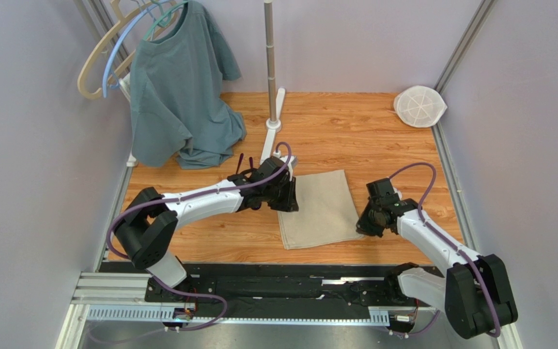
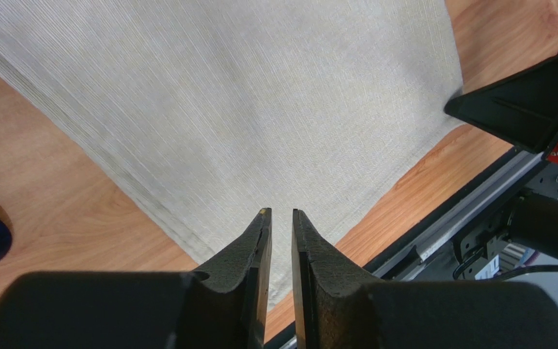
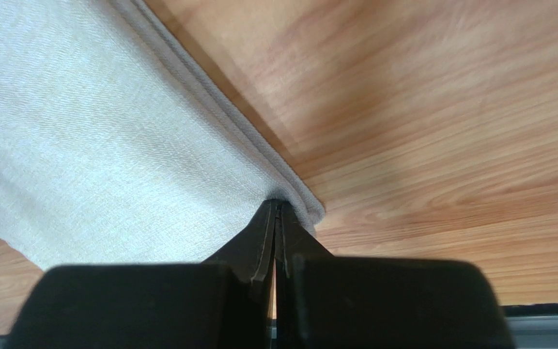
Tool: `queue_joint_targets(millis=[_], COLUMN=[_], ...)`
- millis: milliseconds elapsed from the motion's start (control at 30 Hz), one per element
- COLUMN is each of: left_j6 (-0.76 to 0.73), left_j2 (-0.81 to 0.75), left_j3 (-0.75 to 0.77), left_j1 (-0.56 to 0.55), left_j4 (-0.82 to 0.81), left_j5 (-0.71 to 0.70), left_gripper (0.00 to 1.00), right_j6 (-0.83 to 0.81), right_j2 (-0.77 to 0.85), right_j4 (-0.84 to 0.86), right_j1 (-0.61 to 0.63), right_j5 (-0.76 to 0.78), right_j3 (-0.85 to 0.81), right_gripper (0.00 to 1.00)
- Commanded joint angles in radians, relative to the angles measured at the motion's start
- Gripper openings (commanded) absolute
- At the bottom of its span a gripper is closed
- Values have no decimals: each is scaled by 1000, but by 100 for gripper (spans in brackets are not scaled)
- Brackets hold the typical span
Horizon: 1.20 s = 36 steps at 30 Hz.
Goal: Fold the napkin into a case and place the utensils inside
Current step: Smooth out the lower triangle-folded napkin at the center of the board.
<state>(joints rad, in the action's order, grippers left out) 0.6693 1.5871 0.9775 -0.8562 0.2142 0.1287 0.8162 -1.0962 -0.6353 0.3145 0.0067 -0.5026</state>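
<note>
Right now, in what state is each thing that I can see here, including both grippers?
Thin beige-tan cloth napkin: folded over, lying flat on the wooden table.
Left gripper: jaws slightly open over the napkin's left edge, holding nothing.
Right gripper: shut, tips at the napkin's corner.
Dark maroon spoon handles: beside the left gripper, outside the napkin, mostly hidden.
Grey-green T-shirt: hanging on a hanger, hem bunched on the table.
</note>
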Motion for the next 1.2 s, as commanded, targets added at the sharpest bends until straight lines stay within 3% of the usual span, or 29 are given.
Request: queue_joint_targets(millis=[0,100,267,367,733,867,1033,1133,1167], left_j6=[-40,-48,-99,-123,-203,-232,-241,-234,-226], left_j2=[72,155,261,278,375,401,323,229,203], left_j3=[134,205,308,311,348,380,345,313,310], left_j1=[67,117,160,184,273,272,270,269,270], left_j4=[10,14,89,102,191,221,224,209,205], left_j5=[3,15,-14,-32,-113,-106,-89,-43,-29], left_gripper=[21,20,15,15,13,12,12,18,25], right_j6=[-222,-299,-334,-330,-206,-181,-169,-248,-280], right_j2=[4,6,-201,-264,-214,-237,-202,-87,-30], right_j4=[-4,84,97,108,72,65,36,60,42], right_j1=[-3,34,41,41,-8,-35,-34,29,62], right_j5=[20,-109,-263,-292,-91,-8,24,-82,-62], right_j3=[-120,-169,-318,-321,-87,-62,-79,-105,-122], right_gripper=[2,7,8,7,0,0,0,6,9])
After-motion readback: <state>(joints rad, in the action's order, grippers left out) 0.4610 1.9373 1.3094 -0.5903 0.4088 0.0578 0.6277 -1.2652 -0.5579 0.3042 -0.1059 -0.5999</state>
